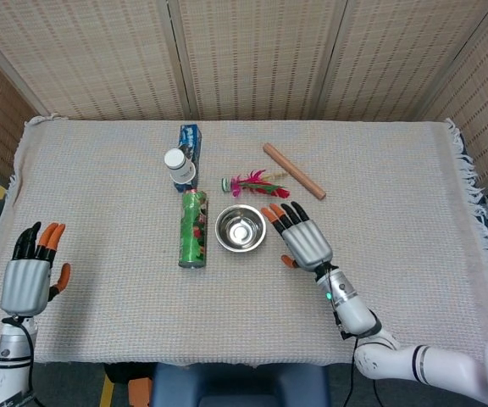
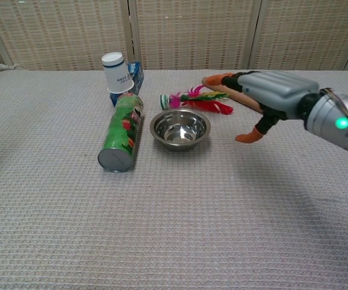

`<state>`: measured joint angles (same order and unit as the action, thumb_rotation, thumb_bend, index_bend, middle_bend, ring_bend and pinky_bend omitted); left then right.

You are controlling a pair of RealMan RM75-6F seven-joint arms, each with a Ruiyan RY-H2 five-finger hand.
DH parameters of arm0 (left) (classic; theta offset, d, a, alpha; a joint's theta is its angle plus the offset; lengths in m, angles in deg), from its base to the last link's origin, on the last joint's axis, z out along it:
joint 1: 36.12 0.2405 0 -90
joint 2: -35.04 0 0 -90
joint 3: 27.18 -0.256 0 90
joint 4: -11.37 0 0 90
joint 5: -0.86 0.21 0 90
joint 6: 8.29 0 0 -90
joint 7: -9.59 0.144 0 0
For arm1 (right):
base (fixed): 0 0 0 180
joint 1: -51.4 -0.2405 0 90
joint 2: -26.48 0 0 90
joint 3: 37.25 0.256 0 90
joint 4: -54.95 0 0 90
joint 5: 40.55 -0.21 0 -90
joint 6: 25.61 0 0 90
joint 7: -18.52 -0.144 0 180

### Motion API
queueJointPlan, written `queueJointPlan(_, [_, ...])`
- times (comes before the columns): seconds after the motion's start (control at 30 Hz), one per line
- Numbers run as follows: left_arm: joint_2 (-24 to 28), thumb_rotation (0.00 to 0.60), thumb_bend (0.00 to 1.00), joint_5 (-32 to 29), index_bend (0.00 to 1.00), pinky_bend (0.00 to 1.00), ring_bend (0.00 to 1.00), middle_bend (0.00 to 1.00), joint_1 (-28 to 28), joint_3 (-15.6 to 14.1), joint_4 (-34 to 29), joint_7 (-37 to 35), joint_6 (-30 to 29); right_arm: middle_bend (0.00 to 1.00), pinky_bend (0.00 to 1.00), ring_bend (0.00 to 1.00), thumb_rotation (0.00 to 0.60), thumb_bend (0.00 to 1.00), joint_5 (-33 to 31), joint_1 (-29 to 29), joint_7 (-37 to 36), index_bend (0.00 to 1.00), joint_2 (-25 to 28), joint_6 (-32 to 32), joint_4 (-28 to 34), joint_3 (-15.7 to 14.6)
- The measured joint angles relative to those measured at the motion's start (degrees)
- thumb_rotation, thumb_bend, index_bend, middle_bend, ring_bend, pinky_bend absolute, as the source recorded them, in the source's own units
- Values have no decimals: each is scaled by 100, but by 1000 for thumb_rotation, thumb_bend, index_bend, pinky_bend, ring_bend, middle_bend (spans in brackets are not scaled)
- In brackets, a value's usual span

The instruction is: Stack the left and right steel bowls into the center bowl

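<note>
The center bowl sits on the desk, beside the right hand, fingers spread and empty, apparently releasing.

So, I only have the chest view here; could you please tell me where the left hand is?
Observer: The left hand hovers by the near left corner of the table, fingers apart, holding nothing.
Operator: Thank you. Is anything hidden behind the right hand?
Observer: Yes, a wooden rod lies beyond the right hand, just right of the feather shuttlecock.
Operator: And is the right hand touching the bowl?
Observer: No. From above, bare cloth shows between it and the steel bowl. The hand is to the bowl's right, fingers spread and empty.
</note>
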<state>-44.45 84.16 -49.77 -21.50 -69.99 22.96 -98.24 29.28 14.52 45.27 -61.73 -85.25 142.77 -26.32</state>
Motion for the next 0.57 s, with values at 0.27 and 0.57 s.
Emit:
queueJointPlan(0.27, [607, 600, 435, -99, 57, 109, 0, 52, 661, -427, -675, -697, -87, 0, 0, 0, 600, 126, 555, 1685, -254, 0, 975, -2065, 555, -893])
queueJointPlan(0.57, [551, 600, 435, 100, 52, 108, 0, 41, 778, -483, -629, -371, -174, 0, 0, 0, 600, 126, 1007, 3034, -1239, 0, 1436, -3297, 171, -1451])
